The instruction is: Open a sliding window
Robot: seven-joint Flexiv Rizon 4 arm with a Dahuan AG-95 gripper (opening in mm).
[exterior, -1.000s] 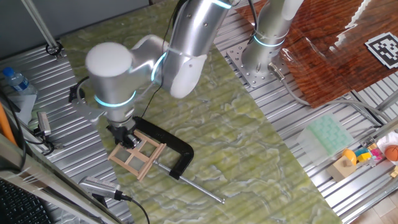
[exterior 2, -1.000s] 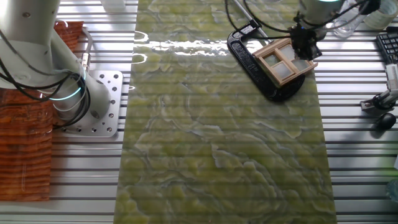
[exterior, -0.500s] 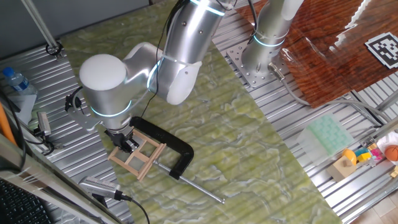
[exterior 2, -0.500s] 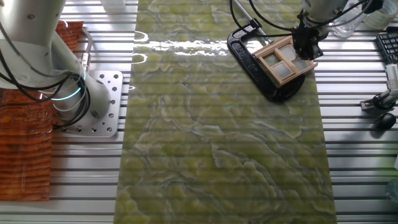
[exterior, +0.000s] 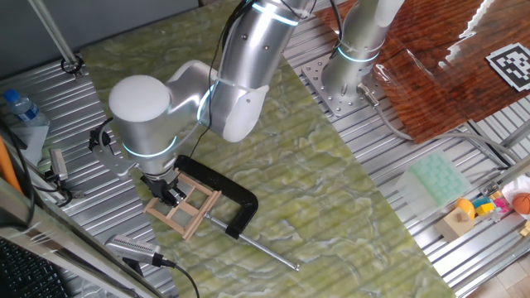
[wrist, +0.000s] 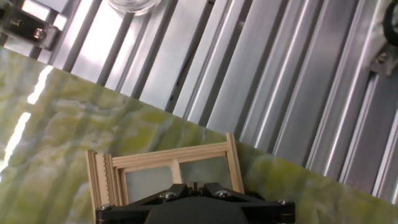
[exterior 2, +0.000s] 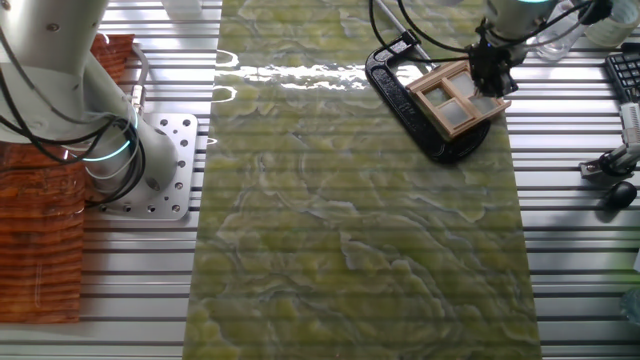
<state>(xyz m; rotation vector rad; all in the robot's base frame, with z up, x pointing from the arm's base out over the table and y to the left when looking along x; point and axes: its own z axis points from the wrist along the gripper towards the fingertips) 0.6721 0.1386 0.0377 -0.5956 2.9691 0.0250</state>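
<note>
The sliding window is a small light-wood frame with four greyish panes. It lies flat on the green mat, held in a black C-clamp. My gripper points down on the window's far left part, fingers together, touching the wood. In the other fixed view the gripper stands at the right edge of the window. In the hand view the window fills the lower middle and the closed gripper sits over its cross bar. What the tips touch is hidden.
The clamp's steel screw rod sticks out toward the mat's front. A water bottle and a metal tool lie left on the ribbed table. The arm's base stands at the back. A keyboard lies front left of the window.
The arm's elbow has swung slightly left and the gripper has settled lower on the window. The window and the clamp have not visibly moved.
</note>
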